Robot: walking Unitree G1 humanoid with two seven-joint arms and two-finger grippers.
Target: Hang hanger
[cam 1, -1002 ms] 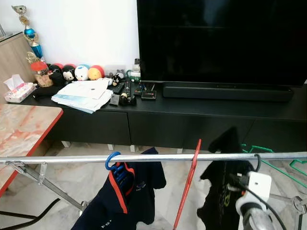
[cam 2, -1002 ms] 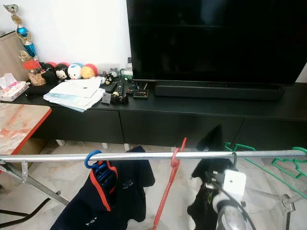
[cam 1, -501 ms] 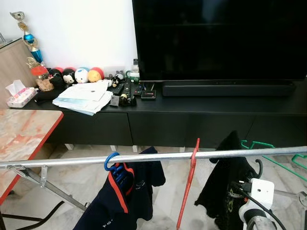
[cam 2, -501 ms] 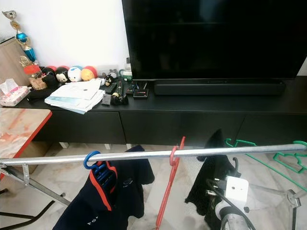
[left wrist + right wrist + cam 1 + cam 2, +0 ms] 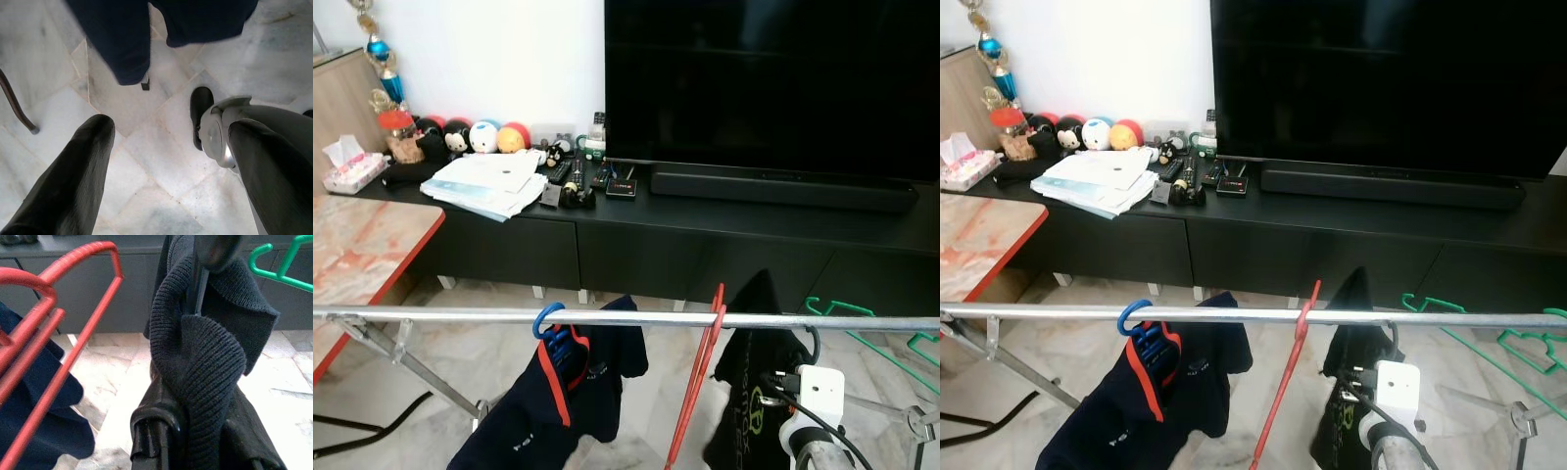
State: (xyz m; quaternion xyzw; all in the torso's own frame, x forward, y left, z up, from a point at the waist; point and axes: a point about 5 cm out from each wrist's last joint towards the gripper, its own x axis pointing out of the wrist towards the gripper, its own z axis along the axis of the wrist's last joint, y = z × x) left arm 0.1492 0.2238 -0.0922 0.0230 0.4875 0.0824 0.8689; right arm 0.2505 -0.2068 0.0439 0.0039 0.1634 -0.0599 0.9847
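Black hanger (image 5: 813, 345), carrying a dark knit garment (image 5: 751, 392), sits with its hook just below the silver rail (image 5: 626, 318) at the rail's right portion; whether hook and rail touch cannot be told. Right claw (image 5: 195, 431) is clamped on the hanger's body, the knit fabric bunched around its fingers, below the rail; the right arm's white wrist unit (image 5: 818, 392) shows under it. Just left of the garment, a red hanger (image 5: 700, 382) hangs empty from the rail. Further left, a blue hanger (image 5: 548, 328) holds a navy shirt with orange trim (image 5: 553, 401). Green hangers (image 5: 871, 328) lie beyond the rail at right, well above the floor.

Left claw (image 5: 166, 161) hangs low over the marble floor (image 5: 146, 142), fingers spread wide, holding nothing.

Behind: black TV bench (image 5: 705, 235) with television (image 5: 773, 88), soundbar (image 5: 783, 191), papers (image 5: 489, 186), plush toys (image 5: 480, 137). Red-edged marble bench (image 5: 362, 264) at far left.
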